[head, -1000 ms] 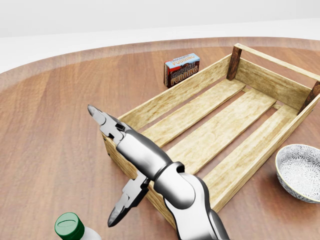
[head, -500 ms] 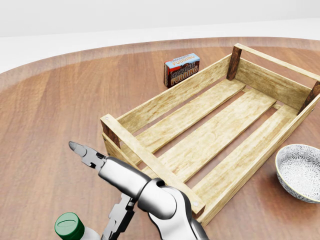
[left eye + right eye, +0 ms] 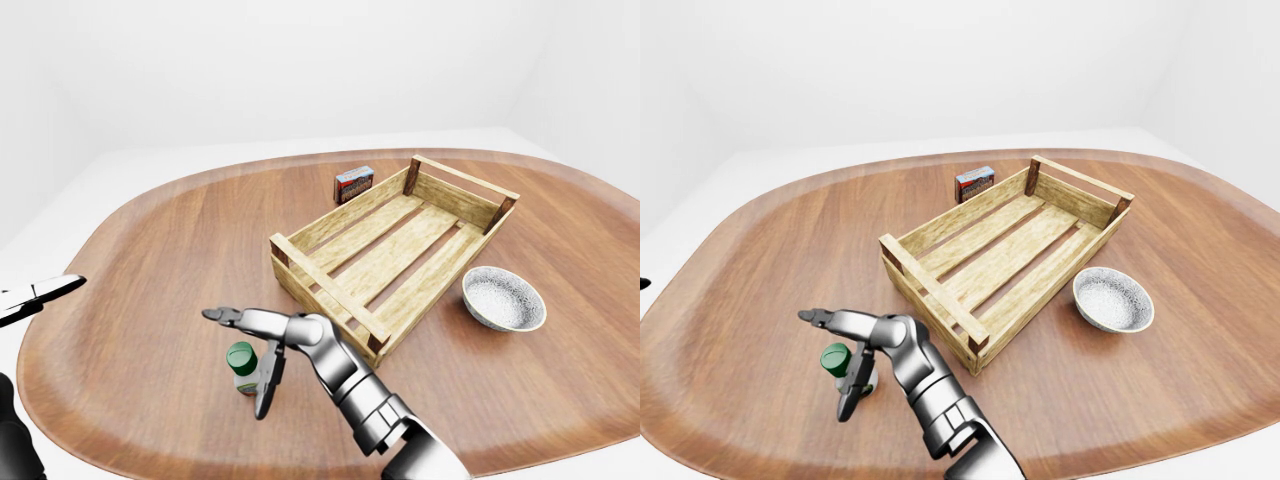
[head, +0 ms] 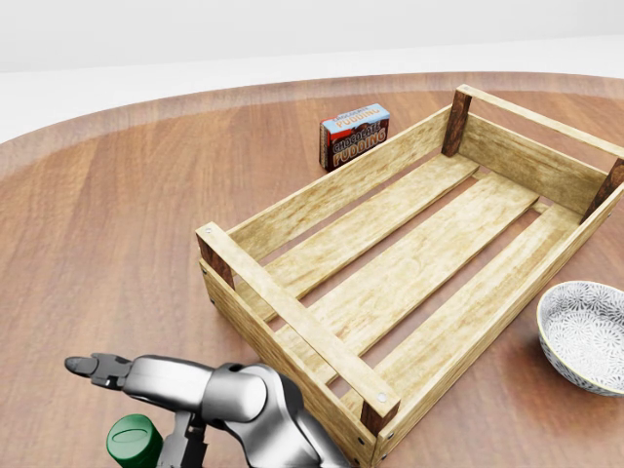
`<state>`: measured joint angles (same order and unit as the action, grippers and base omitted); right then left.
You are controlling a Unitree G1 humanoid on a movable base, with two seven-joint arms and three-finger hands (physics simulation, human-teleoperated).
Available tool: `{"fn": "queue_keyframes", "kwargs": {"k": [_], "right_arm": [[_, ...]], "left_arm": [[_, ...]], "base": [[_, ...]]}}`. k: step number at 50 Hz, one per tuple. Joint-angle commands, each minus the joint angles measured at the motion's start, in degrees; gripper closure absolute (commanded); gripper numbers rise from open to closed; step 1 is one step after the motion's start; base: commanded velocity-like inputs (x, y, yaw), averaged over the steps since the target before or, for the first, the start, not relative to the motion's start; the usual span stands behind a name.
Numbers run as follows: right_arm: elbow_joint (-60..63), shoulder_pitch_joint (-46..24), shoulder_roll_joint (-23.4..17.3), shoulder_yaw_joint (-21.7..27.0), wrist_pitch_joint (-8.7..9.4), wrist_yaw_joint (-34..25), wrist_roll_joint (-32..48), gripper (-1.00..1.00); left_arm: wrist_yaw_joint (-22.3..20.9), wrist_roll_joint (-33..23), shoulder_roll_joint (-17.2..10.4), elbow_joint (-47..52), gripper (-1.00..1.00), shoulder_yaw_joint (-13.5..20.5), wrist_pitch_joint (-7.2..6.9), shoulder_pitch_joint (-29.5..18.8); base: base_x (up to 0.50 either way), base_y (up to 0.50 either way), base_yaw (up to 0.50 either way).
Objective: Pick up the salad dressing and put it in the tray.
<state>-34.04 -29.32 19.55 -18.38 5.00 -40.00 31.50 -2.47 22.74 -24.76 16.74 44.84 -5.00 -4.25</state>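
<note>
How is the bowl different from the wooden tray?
The bowl is round and white with a speckled grey pattern; the tray is a long rectangle of tan wooden slats with gaps between them. The bowl is much smaller than the tray. Its wall is solid and curved, while the tray has straight rails and dark corner posts. Both sit empty on the table, side by side.

Green-capped salad dressing (image 3: 241, 365) with pale body, silver-grey right hand (image 3: 252, 352) with dark fingertips, light pine tray (image 3: 391, 250) with darker corner posts, red-and-blue pudding box (image 4: 355, 135), grey speckled-pattern bowl (image 3: 504, 298), reddish-brown wood-grain bench (image 3: 160, 260)
</note>
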Motion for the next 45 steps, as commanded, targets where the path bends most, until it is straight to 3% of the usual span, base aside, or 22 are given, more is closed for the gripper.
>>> {"fn": "queue_keyframes", "kwargs": {"k": [1, 22, 23, 45], "right_arm": [[-11.0, -5.3, 0.5, 1.2, 0.0, 0.0, 4.4, -1.0], [-26.3, -13.9, 0.5, 4.2, 0.0, 0.0, 9.6, -1.0], [-25.3, -13.5, 0.5, 4.5, 0.0, 0.0, 9.1, 0.98], [-22.3, -12.5, 0.5, 4.5, 0.0, 0.0, 6.1, 1.0]], "left_arm": [[-0.3, -0.2, 0.1, -1.1, -1.0, -0.6, 0.0, 0.0], [-0.6, 0.2, 0.3, -0.9, -1.0, -0.2, 0.0, 0.4], [-0.6, 0.1, 0.3, -0.9, -1.0, -0.2, 0.0, 0.4], [-0.4, -0.7, 0.7, -1.6, -1.0, -1.4, 0.0, 0.1]], "base": [[0.0, 0.0, 0.0], [0.0, 0.0, 0.0], [0.0, 0.0, 0.0], [0.0, 0.0, 0.0]]}}
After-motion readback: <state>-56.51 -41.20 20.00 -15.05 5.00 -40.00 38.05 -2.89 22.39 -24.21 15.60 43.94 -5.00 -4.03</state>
